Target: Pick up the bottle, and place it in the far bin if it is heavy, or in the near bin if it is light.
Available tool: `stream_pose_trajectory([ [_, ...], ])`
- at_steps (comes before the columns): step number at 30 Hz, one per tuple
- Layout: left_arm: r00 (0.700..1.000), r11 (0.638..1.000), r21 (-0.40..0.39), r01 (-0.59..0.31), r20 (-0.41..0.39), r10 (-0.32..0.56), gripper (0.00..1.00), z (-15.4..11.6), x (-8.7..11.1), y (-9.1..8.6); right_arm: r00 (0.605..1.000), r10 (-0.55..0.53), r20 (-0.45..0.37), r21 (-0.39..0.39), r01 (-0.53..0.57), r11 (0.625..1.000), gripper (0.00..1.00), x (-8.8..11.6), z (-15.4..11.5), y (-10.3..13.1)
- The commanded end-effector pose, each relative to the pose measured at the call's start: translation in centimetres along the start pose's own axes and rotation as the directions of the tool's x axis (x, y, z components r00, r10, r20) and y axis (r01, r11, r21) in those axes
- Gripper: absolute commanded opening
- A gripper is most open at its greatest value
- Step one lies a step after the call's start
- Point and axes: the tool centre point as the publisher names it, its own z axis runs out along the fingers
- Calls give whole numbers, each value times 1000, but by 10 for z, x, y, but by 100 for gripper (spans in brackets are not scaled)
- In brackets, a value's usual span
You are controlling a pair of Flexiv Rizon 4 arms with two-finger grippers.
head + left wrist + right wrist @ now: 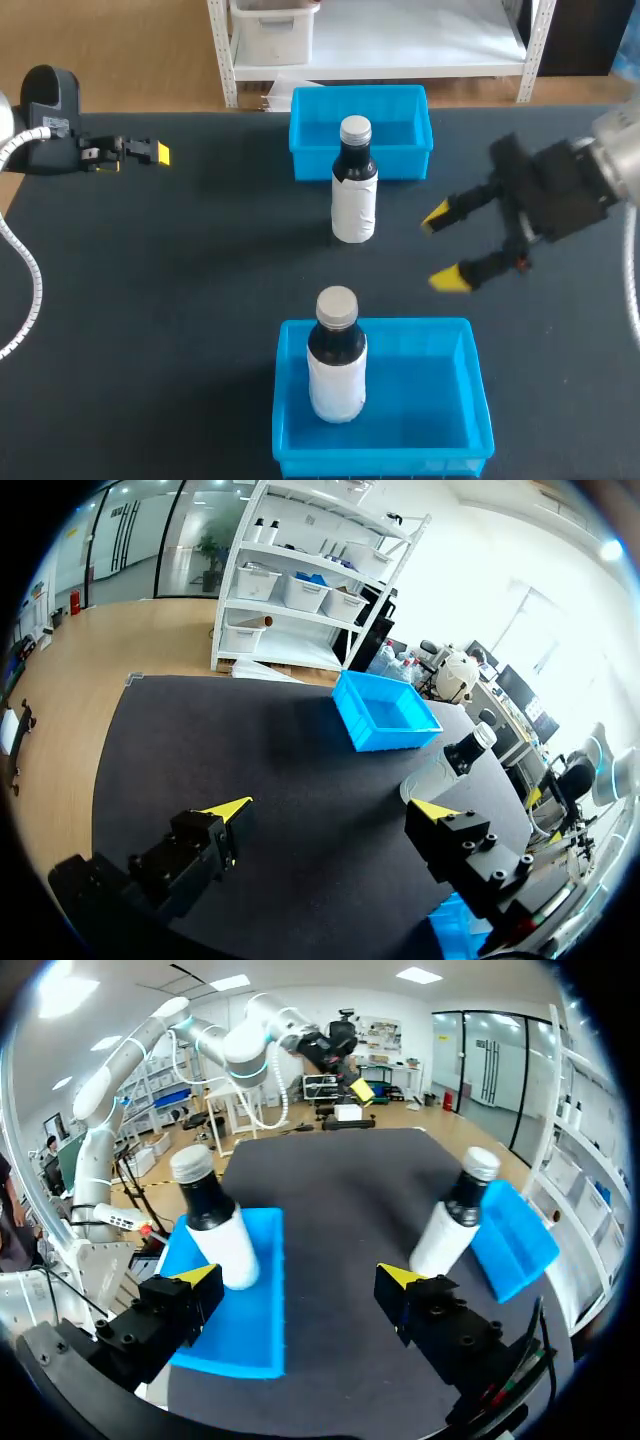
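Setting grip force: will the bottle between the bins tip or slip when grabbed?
The bottle is tall and narrow, so a high push probably tips it. Its white label likely grips better than the dark neck.

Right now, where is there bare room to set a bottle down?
Bare table lies between the left pincer and the standing bottle, and left of the near bin. The near bin's right half is free; a second bottle fills its left. The far bin looks empty. Tight: right of the standing bottle, by the open right pincer.
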Motion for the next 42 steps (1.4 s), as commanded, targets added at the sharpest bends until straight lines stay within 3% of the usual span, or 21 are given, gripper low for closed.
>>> stream_pose_trajectory([
  [1, 1000, 1000, 0, 0, 0, 0, 100, 0, 0, 0, 1000, -5, 7, -2, 5, 1000, 100, -3, -14, -37],
  [10, 1000, 1000, 0, 0, 0, 0, 100, 0, 0, 0, 999, -34, 8, -1, 34, 999, 100, -11, -15, -113],
  [20, 1000, 1000, 0, 0, 0, 0, 100, 0, 0, 0, 997, -68, 38, -37, 69, 997, 100, -22, 10, -164],
  [31, 1000, 1000, 0, 0, 0, 0, 100, 0, 0, 0, 994, -83, 77, -52, 87, 995, 100, -35, 49, -194],
  [42, 1000, 1000, 0, 0, 0, 0, 100, 0, 0, 0, 993, -69, 98, -84, 77, 993, 100, -41, 71, -198],
])
